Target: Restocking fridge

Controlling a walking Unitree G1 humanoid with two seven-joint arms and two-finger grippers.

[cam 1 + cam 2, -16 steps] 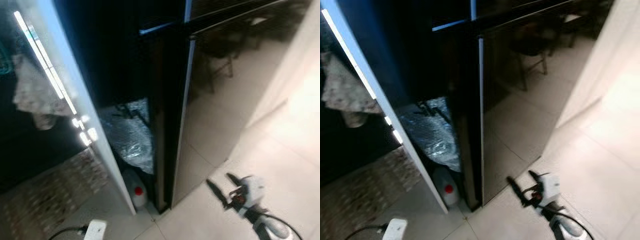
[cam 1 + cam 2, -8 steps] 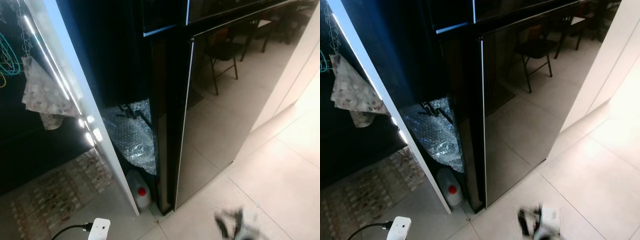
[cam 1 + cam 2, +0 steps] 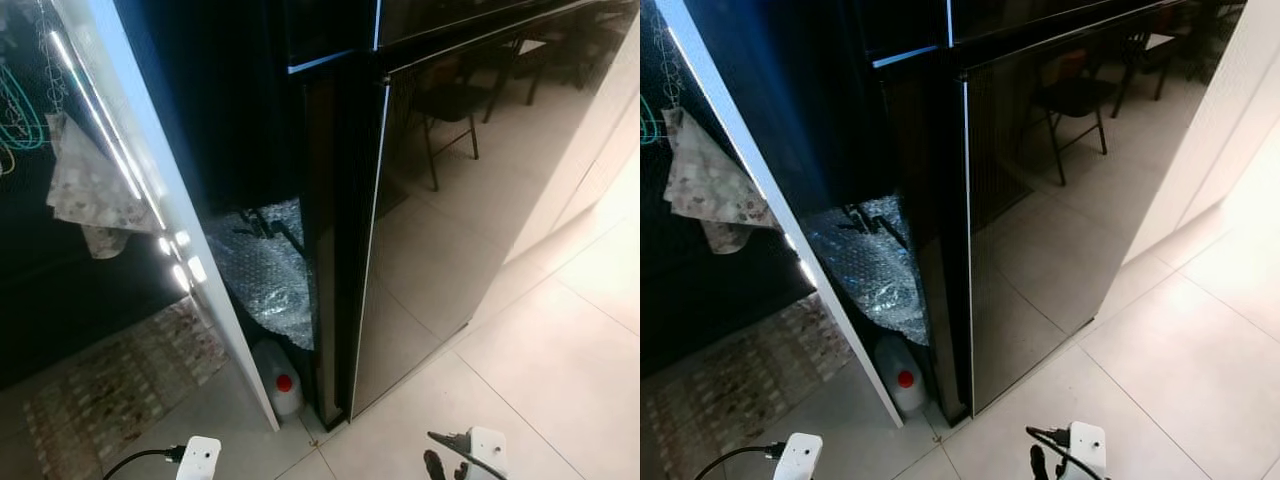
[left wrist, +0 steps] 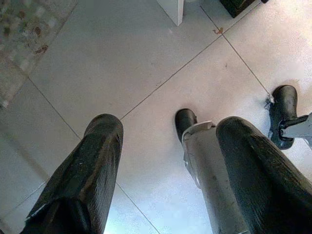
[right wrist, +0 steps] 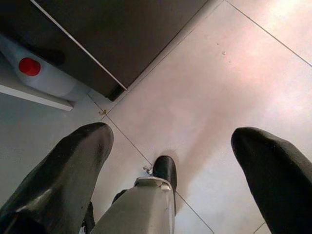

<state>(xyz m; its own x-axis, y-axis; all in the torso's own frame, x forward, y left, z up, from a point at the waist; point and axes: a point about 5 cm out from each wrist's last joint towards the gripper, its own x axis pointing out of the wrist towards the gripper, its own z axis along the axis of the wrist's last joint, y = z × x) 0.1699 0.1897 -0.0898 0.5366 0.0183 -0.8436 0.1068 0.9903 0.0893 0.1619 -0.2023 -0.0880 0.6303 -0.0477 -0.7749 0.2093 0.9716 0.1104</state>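
Note:
The black glossy fridge (image 3: pixel 430 200) stands straight ahead with its doors shut. They mirror chairs and a tiled floor. My right gripper (image 3: pixel 438 454) hangs low at the bottom edge of the eye views, beside its white wrist block (image 3: pixel 486 446). In the right wrist view the right gripper (image 5: pixel 170 136) is open over pale floor tiles, nothing between its fingers. My left gripper (image 4: pixel 168 127) is open too and points down at the floor, holding nothing.
A white upright panel (image 3: pixel 150 190) stands left of the fridge. In the gap between them are bubble wrap (image 3: pixel 265 275) and a white jug with a red cap (image 3: pixel 282 390). A cloth (image 3: pixel 90 195) hangs at far left. A white block on a black cable (image 3: pixel 200 458) shows bottom left.
My right gripper has dropped from beside the fridge's lower corner to the bottom edge of the view. The camera has shifted slightly and steadied. The fridge stays shut.

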